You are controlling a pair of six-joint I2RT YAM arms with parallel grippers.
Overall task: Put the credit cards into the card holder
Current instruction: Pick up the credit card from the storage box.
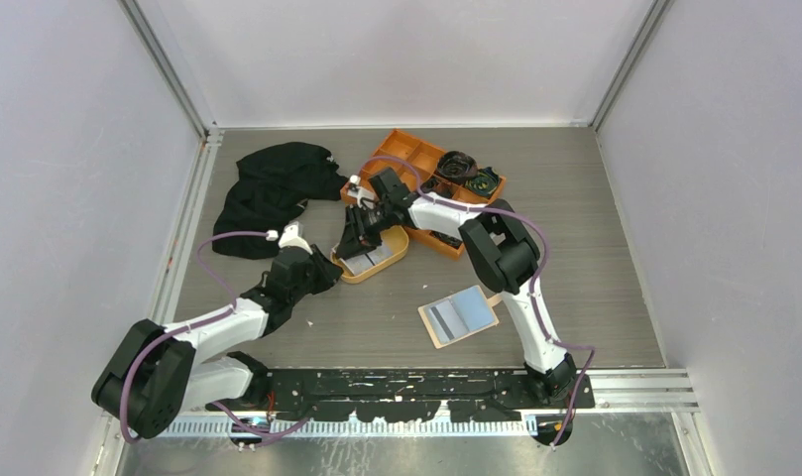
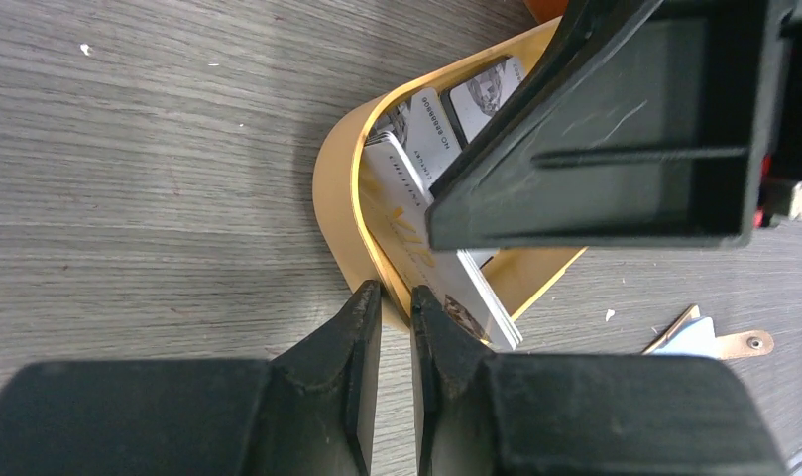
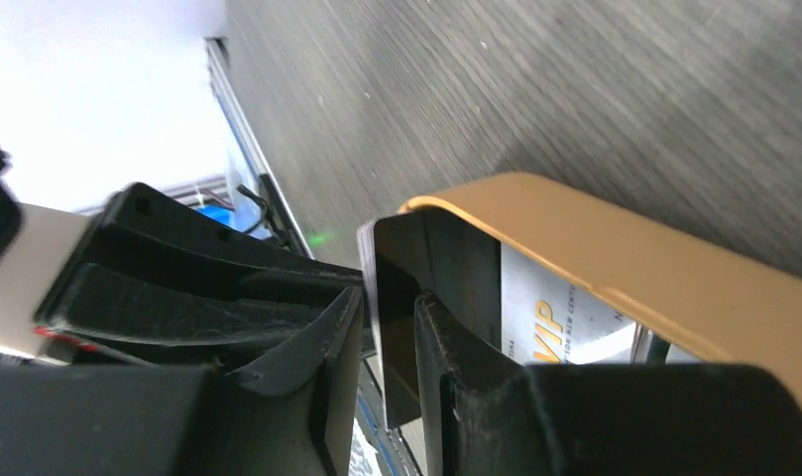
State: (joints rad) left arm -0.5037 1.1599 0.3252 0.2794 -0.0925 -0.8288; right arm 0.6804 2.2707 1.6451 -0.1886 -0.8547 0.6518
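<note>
Two grippers at the oval dish point(image 2: 335, 188) holding credit cards point(image 2: 426, 139).
Left gripper point(image 2: 397, 302) pinches the dish rim; right gripper point(image 3: 389, 327) narrow around a black card point(image 3: 392, 268), contact unclear. Card holder point(image 1: 437, 340) lies open, well apart.

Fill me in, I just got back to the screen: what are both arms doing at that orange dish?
The left tool pinches the rim of the oval orange dish, apparently to steady it. The right tool reaches into the dish, with a black card standing on edge between its fingers; whether it is firmly clamped is unclear. Several white cards lie in the dish. The card holder lies open apart from the dish, near the right arm's base, with a light blue card on it.
</note>
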